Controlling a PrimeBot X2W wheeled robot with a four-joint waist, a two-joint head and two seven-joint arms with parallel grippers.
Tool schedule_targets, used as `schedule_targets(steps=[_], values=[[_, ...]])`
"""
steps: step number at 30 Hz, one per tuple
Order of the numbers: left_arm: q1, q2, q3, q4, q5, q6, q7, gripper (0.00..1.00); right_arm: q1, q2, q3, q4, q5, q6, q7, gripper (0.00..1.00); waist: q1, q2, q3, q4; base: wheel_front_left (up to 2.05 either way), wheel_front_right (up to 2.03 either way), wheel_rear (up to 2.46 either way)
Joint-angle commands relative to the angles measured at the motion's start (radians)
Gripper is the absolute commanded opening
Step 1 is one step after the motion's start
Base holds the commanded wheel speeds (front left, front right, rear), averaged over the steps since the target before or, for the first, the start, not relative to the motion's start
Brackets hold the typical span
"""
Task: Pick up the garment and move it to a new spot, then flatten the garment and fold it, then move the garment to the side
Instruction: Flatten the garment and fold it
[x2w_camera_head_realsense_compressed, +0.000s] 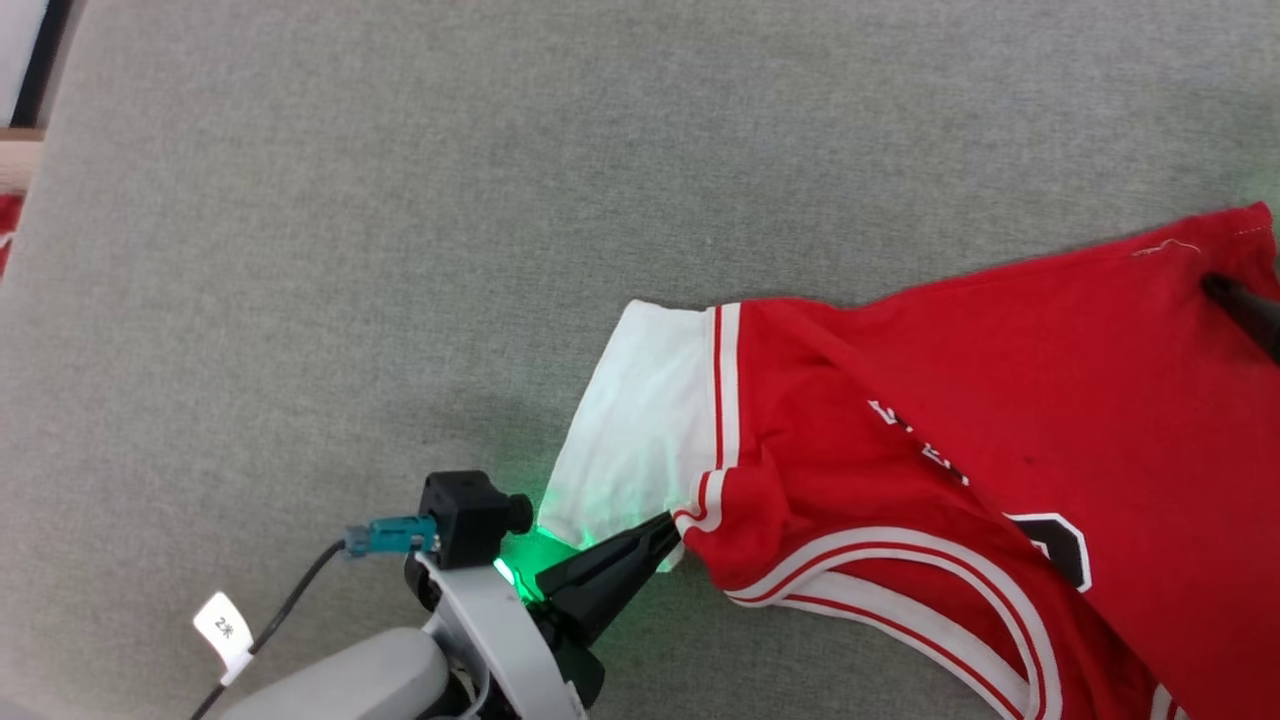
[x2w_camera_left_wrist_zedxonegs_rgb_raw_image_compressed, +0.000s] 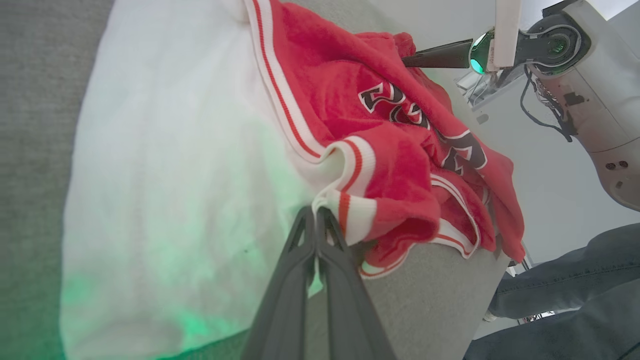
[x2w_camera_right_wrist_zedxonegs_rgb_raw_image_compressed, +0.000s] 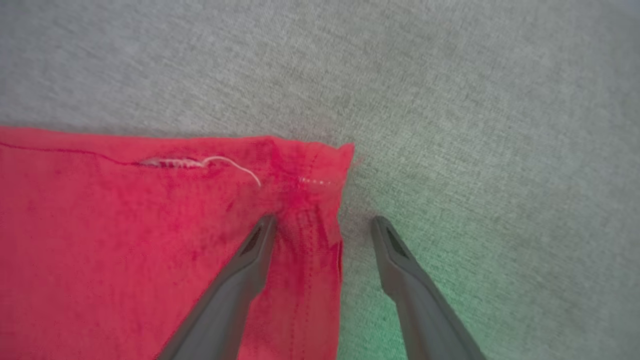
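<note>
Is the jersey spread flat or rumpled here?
Rumpled: the garment is partly spread, but red fabric bunches by the striped trim, where the shut left claw pinches it.

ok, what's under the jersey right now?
The garment lies on the grey fabric surface, which shows along its visible edges. Whatever sits beneath the bunched red middle is covered, so I cannot tell.

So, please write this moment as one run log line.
left gripper: shut on garment | right gripper: open over garment corner
</note>
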Motion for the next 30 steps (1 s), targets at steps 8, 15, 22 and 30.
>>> schedule_targets(steps=[8,15,22,30], values=[[0.005,0.016,0.086,0.132,0.005,0.003,0.001,0.0,-0.037,0.055,-0.018,0.084,0.012,-0.001,-0.087,0.0,0.0,0.0,-0.023,-0.033,0.0,0.0,0.0],[-0.15,-0.02,0.267,0.245,0.062,0.003,0.001,0.0,-0.166,0.135,-0.16,0.167,-0.045,-0.001,-0.217,0.0,0.0,0.0,-0.036,-0.085,0.0,0.0,0.0],[-0.483,-0.061,0.431,0.443,0.022,0.003,0.016,0.0,-0.431,0.235,-0.283,0.297,-0.178,-0.001,-0.358,0.0,0.0,0.0,-0.009,-0.165,0.0,0.0,0.0],[-0.956,-0.131,0.541,0.7,0.047,0.007,0.011,0.0,-0.778,0.307,-0.435,0.482,-0.356,-0.002,-0.581,0.0,0.0,0.0,0.023,-0.214,0.0,0.0,0.0]])
